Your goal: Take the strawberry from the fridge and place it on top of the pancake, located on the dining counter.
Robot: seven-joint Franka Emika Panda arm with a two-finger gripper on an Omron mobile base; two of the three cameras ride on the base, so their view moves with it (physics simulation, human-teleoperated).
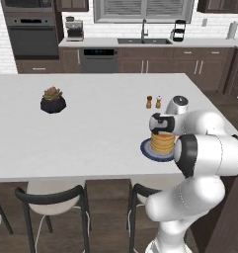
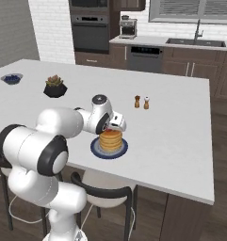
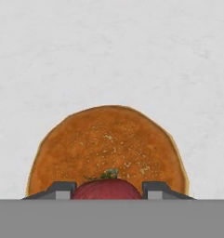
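At the bottom centre of the hand view, nearest the camera, sits the strawberry (image 3: pixel 107 189), dark red with a small green stalk on top; it lies between the two dark fingertips (image 3: pixel 62 191), which stand at its left and right sides; whether the pads really press on it or have already let go, the pictures do not settle, so the state of the gripper (image 3: pixel 107 191) cannot be told with certainty. Just behind and under the fruit, in the lower middle of that view, is the pancake (image 3: pixel 106 148), a round golden-brown disc seen from above; the strawberry hangs over its centre.

The fruit will probably handle as a very light, soft and slightly rounded thing; a strong squeeze would bruise it, and it may roll when it is set down; the best hold seems to be across its widest part, as the fingers stand now.

In the right base view, the stack (image 2: pixel 110 139) rests on a dark plate (image 2: pixel 94 150) in the centre of the frame, on the white dining counter (image 2: pixel 181 122); the hand is directly over it. Farther, above and to the right, stand two small shakers (image 2: pixel 141 101); at the upper left is a dark pot with a plant (image 2: pixel 54 86).
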